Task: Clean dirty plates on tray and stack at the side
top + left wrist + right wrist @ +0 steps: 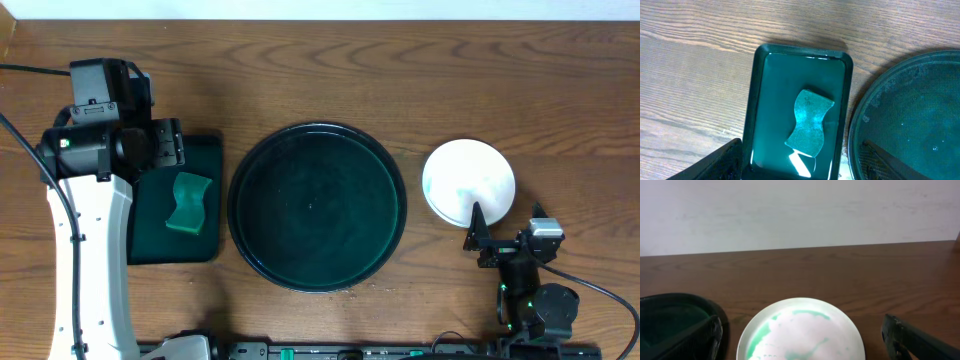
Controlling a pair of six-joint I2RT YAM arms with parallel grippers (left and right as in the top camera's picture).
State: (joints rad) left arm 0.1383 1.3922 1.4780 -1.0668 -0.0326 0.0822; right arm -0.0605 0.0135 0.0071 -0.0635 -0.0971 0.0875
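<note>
The large round black tray [316,140] sits mid-table and holds no plate; its rim shows in the left wrist view [860,115] and the right wrist view [670,300]. One white plate [468,178] lies on the table right of the tray. In the right wrist view the plate [800,335] bears pale green smears. I cannot tell whether other plates lie under it. My right gripper [505,225] [801,325] is open and empty just in front of the plate. My left gripper [165,148] [801,145] is open and empty above the green tray.
A dark green rectangular tray [205,248] [772,90] lies left of the black tray. A teal-green sponge [190,203] [810,122] lies in it. A pale wall [800,210] stands behind the table. A cable [600,290] runs at the front right.
</note>
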